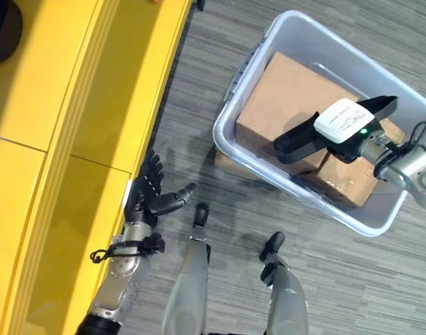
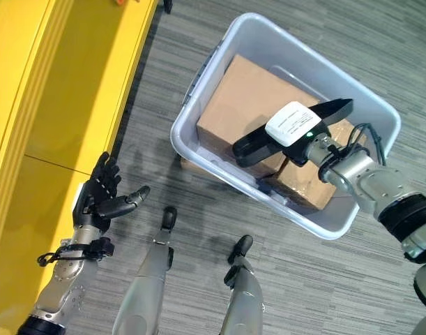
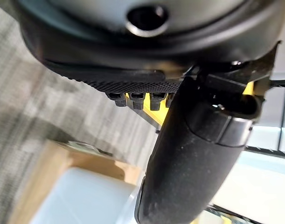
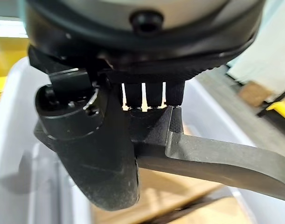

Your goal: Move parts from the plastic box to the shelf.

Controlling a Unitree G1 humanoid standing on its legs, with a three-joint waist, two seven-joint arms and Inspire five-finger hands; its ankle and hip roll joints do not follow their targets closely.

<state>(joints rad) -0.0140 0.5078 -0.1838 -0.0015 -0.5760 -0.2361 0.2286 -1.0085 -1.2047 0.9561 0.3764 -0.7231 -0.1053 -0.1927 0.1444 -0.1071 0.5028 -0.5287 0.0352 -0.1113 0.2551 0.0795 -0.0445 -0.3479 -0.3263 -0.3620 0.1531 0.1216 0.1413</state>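
Right hand (image 2: 296,132) grasps a black part (image 2: 258,145), fingers curled round it, over cardboard boxes (image 1: 289,105) in the plastic box (image 1: 258,52), center-right. Part looks stiff, light; hold near its middle. Left hand (image 1: 153,195) fingers relaxed, lower left beside yellow shelf (image 1: 59,139).

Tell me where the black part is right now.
The black part is in the robot's right hand, held over the cardboard boxes inside the plastic box, on the right in both eye views, across the floor from the yellow shelf.
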